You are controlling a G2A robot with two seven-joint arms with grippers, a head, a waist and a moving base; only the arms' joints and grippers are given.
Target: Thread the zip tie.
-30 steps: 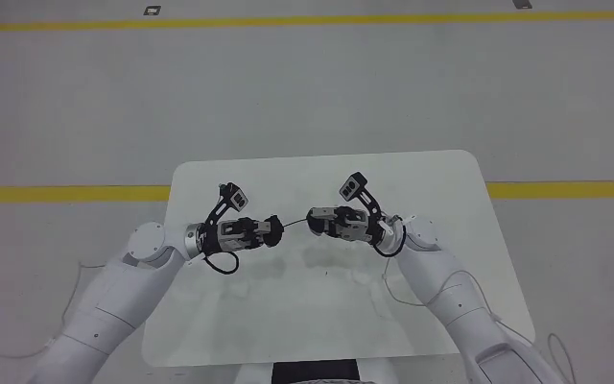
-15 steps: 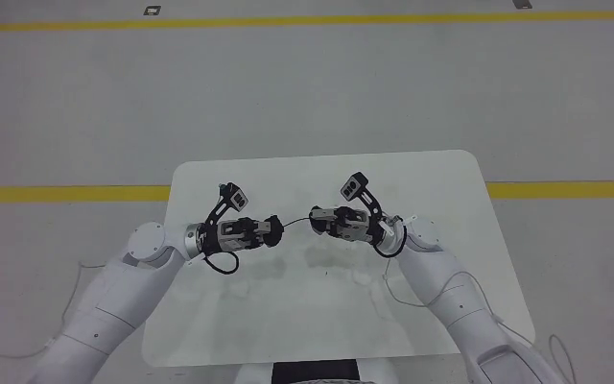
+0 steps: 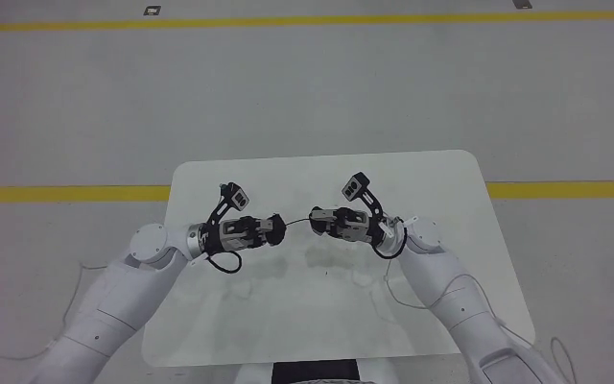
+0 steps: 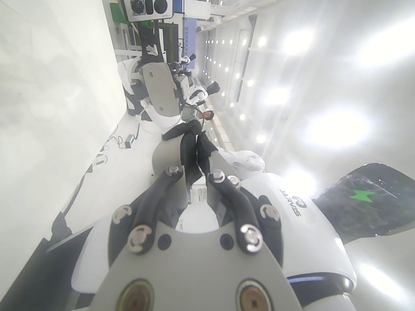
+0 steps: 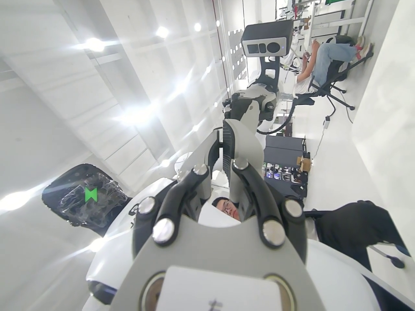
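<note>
The white rounded-corner table (image 3: 432, 192) has a smooth, semi-gloss top with faint reflections. The thin black plastic zip tie (image 3: 294, 224) looks smooth. The left gripper (image 4: 195, 143) combines a matt grey plate, matt black links and polished metal pins. The right gripper (image 5: 222, 140) is alike, with a ribbed black finger pad (image 5: 228, 143).

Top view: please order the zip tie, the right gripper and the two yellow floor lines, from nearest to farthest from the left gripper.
1. zip tie, at the tips of the left gripper.
2. right gripper, at the tie's other end.
3. nearer yellow line, beyond the table.
4. farther yellow line, along the view's top edge.
</note>
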